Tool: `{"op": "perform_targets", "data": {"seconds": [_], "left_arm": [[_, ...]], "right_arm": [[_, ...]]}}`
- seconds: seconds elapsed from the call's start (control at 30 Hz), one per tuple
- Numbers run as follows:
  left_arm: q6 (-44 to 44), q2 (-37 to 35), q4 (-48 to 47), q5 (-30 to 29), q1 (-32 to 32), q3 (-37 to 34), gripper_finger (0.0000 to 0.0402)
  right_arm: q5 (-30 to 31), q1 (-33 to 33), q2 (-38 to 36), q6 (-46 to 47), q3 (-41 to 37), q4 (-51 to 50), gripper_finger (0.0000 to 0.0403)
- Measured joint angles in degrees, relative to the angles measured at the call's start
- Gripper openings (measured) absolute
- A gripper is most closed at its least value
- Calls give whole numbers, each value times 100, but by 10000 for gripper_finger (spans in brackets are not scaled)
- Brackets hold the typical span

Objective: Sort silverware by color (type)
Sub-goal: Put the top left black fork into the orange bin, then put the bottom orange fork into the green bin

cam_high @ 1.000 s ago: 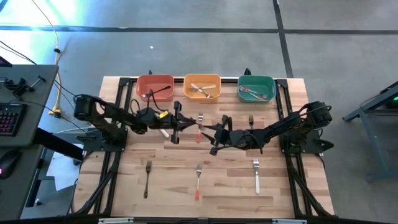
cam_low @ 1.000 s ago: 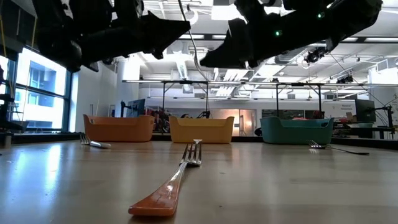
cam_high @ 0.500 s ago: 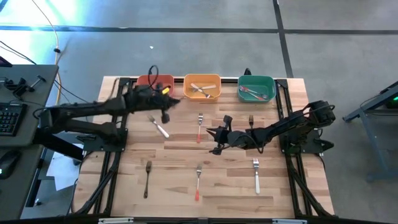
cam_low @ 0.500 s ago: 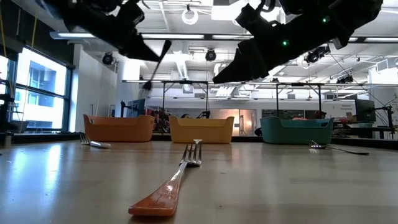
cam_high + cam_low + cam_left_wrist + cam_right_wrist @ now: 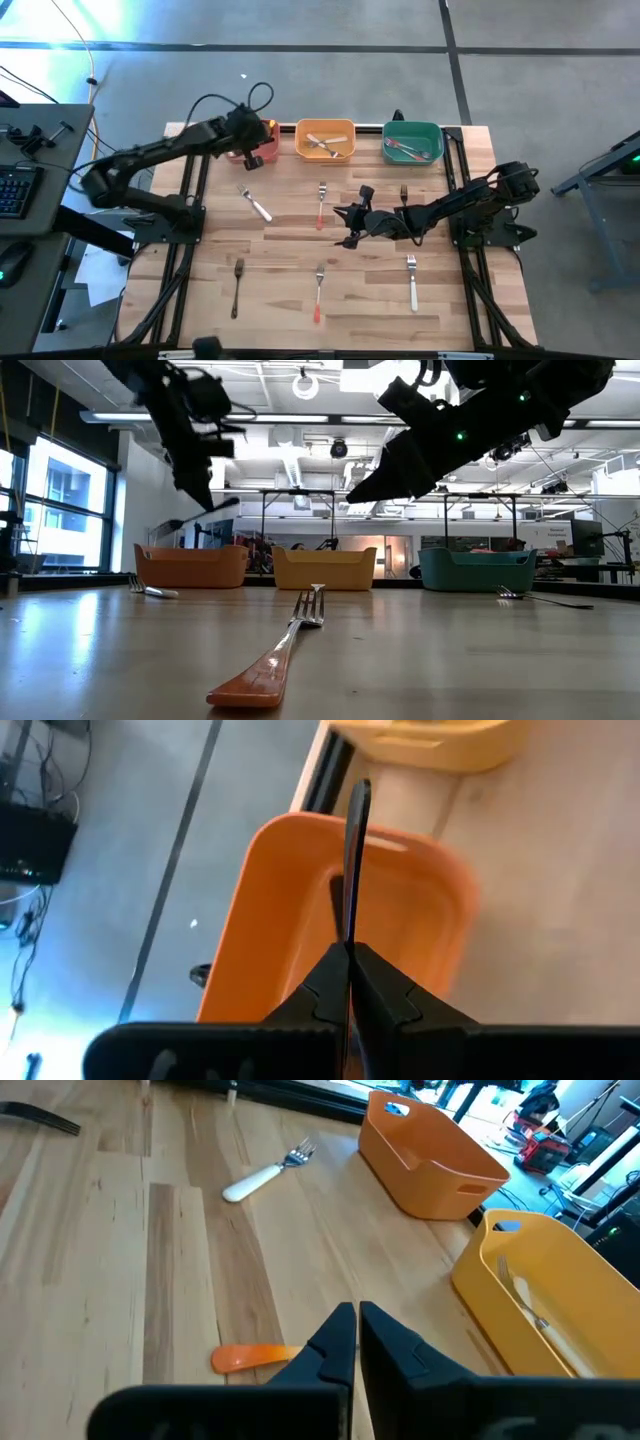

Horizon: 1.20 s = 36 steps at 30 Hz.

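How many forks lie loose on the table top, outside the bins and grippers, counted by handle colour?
Dark forks: 2
White-handled forks: 2
Red-handled forks: 2
Total: 6
Left out: the held dark fork in the left gripper.

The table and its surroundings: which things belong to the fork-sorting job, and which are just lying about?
Belong to the job:
dark fork held in the left arm's jaws over the red bin
white fork
red-handled fork
orange bin
green bin

Just lying about:
keyboard
yellow cable
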Motion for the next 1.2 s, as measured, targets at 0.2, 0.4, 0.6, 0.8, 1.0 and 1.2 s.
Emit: {"op": "perform_targets", "data": {"seconds": [0.2,0.4,0.6,0.8,1.0,1.2], "left_arm": [[396,918,738,-170,445,0,1],[462,1553,749,-471,719,0,0],[396,1642,753,-576,777,0,6],[356,1642,750,-621,773,0,24],[330,1446,705,-1030,773,-2,12],[-431,759,1113,-498,665,-283,2]], "right_arm": [[-19,0,0,0,0,-3,0],[-19,0,0,0,0,-30,0],[-19,0,0,0,0,-32,0],[-19,0,2,0,0,-45,0],[-16,0,2,24,0,-161,0],[-14,26,2,168,13,-459,0]]}}
